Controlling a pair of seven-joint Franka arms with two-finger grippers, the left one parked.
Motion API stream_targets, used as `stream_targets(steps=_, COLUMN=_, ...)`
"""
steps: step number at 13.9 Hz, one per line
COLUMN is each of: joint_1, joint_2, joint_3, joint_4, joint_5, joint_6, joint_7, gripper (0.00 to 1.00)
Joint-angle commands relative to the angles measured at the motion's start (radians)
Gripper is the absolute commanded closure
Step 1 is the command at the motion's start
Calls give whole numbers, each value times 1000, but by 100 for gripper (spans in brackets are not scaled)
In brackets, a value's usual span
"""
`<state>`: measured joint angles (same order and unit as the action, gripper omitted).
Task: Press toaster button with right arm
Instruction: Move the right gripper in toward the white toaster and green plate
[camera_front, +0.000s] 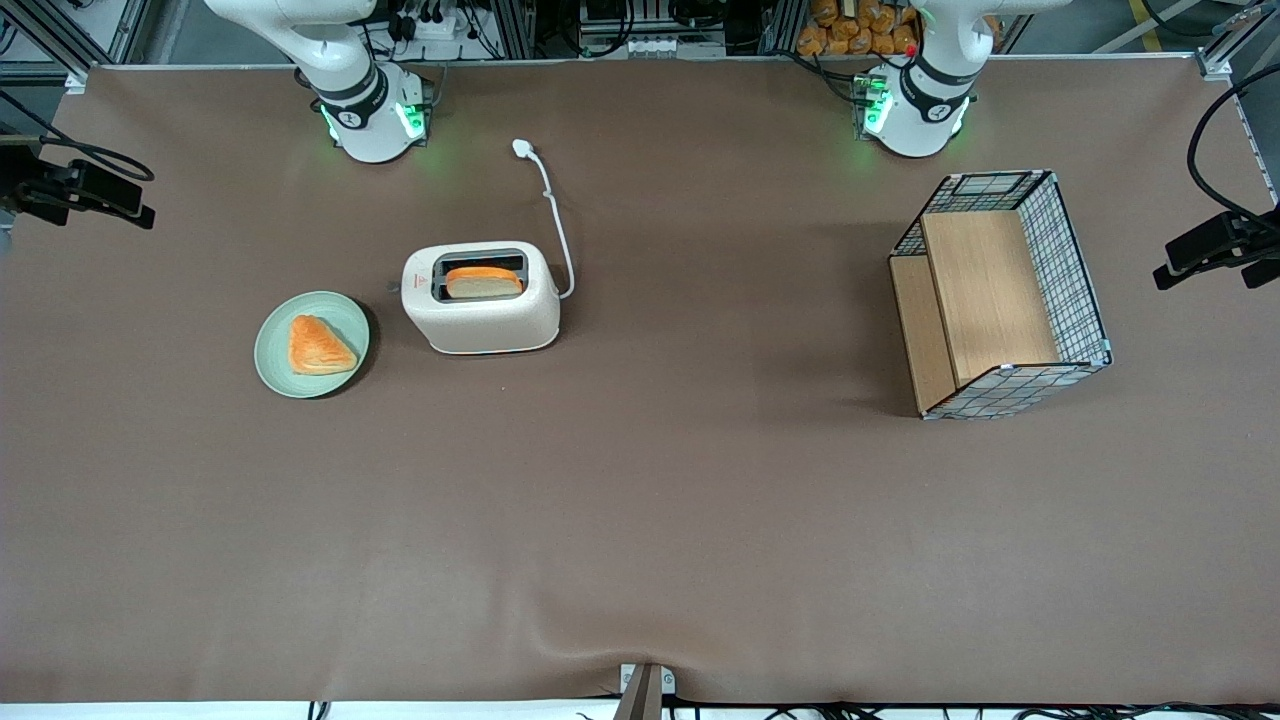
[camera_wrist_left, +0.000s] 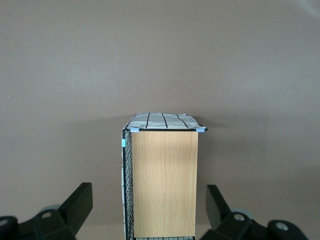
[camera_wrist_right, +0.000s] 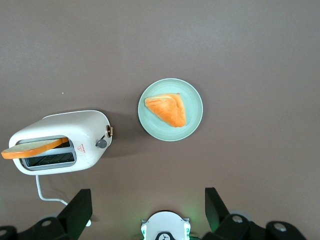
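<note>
The toaster button (camera_wrist_right: 101, 143) juts from the toaster's (camera_front: 480, 300) narrow end, facing a green plate (camera_front: 312, 344). Only the right wrist view shows it clearly. The gripper (camera_wrist_right: 145, 210) hangs high above, fingers spread open. Brown cloth covers the table (camera_front: 640, 520).

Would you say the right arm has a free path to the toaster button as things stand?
Probably yes. The gripper, fingers open, hangs high above the table, and the toaster button juts from the toaster end wall facing the plate, with bare cloth between them.
</note>
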<state>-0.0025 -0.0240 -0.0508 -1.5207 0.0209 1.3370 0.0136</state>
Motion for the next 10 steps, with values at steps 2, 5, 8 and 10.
stream_targets(steps=2, joint_1=-11, joint_2=-7, joint_3=6, joint_4=14, joint_5=5, joint_6=-15, joint_7=6, gripper=0)
stream_targets(steps=5, joint_1=-10, joint_2=2, joint_3=8, joint_4=37, joint_5=-2, joint_6=-15, joint_7=0, gripper=0)
stream_targets(steps=8, joint_1=-11, joint_2=18, joint_3=8, joint_4=82, joint_5=-9, joint_6=-18, joint_7=-1, gripper=0)
stream_targets(steps=10, joint_1=-17, joint_2=22, joint_3=8, joint_4=91, joint_5=-4, joint_6=-18, joint_7=-1, gripper=0)
